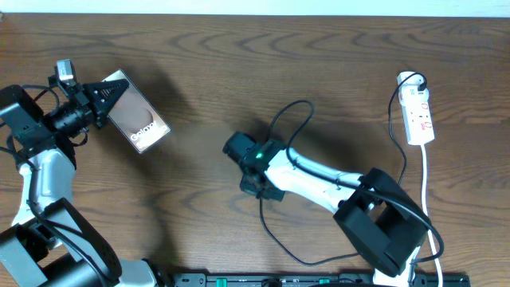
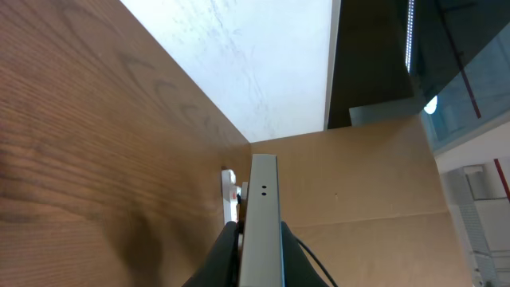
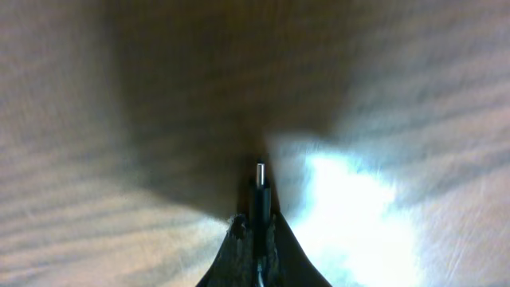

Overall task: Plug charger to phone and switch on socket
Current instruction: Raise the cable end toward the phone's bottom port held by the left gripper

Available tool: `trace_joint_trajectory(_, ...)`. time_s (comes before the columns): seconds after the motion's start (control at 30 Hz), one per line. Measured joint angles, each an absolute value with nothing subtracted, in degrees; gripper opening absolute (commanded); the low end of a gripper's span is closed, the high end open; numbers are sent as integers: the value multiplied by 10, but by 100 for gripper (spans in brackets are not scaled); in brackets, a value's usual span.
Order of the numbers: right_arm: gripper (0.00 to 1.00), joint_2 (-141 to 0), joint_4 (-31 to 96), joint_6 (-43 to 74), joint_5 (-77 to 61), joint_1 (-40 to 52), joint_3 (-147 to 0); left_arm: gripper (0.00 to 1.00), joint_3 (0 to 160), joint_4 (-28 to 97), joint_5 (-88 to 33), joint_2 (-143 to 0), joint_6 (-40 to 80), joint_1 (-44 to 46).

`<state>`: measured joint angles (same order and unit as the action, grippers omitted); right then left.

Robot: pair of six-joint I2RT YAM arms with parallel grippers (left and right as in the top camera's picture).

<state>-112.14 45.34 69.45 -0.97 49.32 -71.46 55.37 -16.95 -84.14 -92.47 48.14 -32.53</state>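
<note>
I am squeezing my left end effector [image 1: 102,97] shut on the phone [image 1: 139,121], holding it by one end, far across the bench [image 1: 199,56] from the socket [image 1: 418,112]. The phone's shiny brown face is showing to the overhead camera, and its dark band with white letters is sitting at the end pointing more toward the socket. In my left wrist view I am looking at the phone's [image 2: 263,211] thin silver edge, standing straight up between my two black fingers [image 2: 225,251], and two tiny dots are showing on that edge. A little bit of the white socket [image 2: 229,194] with a red mark is peeking out just beside the phone's edge, way off in the distance. The phone is not touching the bench. I am pinching my right end effector [image 3: 256,227] shut on the charger [image 3: 260,179], and its small silver plug tip is poking out past my fingertips toward the bench [image 3: 96,159]. From above, my right end effector [image 1: 241,151] is sitting nearer to the socket than the phone is, but well apart from it. The charger's [image 1: 296,104] thin black cable is looping across the bench on the socket's side of that end effector. The socket is lying flat near the bench's far edge, with its white cord [image 1: 425,179] running away from it toward my side.
</note>
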Motion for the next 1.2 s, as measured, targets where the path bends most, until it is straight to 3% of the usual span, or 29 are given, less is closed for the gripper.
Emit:
trace_joint_trajectory(0.23, 1, -1121, 367, 568, -133, 389, -713, 7, 554, -169, -842, -925, 481, -325)
trace_joint_trajectory(0.53, 1, -1122, 160, 278, -495, 242, -712, 7, 554, -170, -842, -925, 481, -325)
trace_joint_trajectory(0.7, 1, -1122, 80, 134, -631, 209, -711, 7, 554, -169, -842, -925, 481, -325)
trace_joint_trajectory(0.9, 2, -1124, 6, 68, -715, 208, -711, 7, 554, -169, -842, -925, 480, -325)
trace_joint_trajectory(1.2, 2, -1169, -40, 61, -786, 208, -711, 7, 554, -170, -842, -925, 477, -324)
